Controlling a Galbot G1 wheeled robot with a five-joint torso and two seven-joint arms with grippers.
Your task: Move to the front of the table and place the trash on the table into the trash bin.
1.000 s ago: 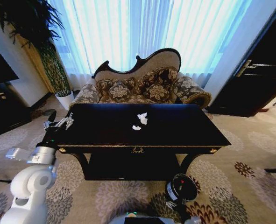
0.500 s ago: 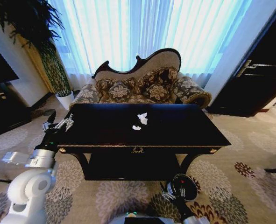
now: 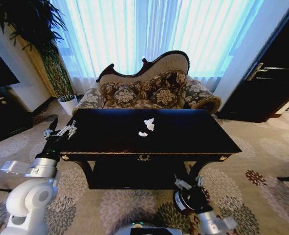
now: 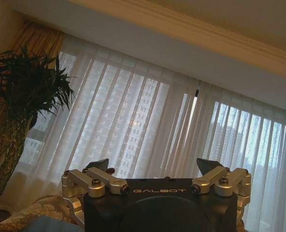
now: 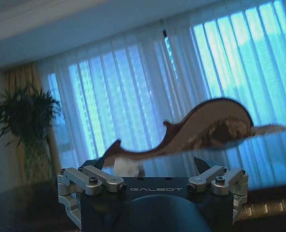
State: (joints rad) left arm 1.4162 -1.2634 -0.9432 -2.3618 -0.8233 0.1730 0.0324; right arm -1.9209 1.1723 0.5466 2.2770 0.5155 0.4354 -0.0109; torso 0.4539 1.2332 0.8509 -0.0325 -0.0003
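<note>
Two white paper wads [image 3: 147,126] lie mid-surface [image 3: 105,132], about 12 o'clock from the robot. The trash bin [image 3: 186,199] stands at 1 o'clock. Left claw [image 3: 61,131] released at 10 o'clock; right claw [image 3: 188,183] released beside the bin. Best approach a wad from above, squarely.

Trash bin [image 3: 182,200] half behind right arm.

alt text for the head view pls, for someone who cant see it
A dark glossy table with two white paper wads near its middle stands before a patterned sofa and bright curtains. The left pincer hovers open by the table's left end; the right pincer is low above the dark trash bin on the carpet.
</note>
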